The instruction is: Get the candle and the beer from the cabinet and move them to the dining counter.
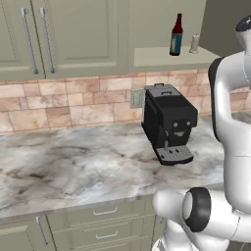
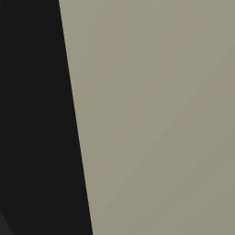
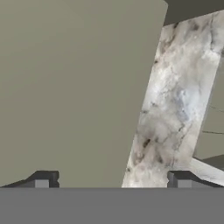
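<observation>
Beer (image 1: 176,34) stands on the open cabinet (image 1: 73,34) shelf, above the coffee machine (image 1: 169,122); candle (image 1: 194,44) just right of it. Claw (image 3: 113,179) released, empty, over the marbled desk (image 3: 175,105).

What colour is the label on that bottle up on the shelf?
Blue, on the dark red-brown beer; the left base view shows it best.

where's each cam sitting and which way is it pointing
Left base view: behind the arm's left, facing the marbled worktop, black coffee machine and open sage-green cabinet holding the dark red-brown beer bottle and pale stubby candle; white arm at right.
Right base view: pressed against a sage-green panel.
Hand view: along the open gripper.
Shared: hand and left base views both show the worktop.
</observation>
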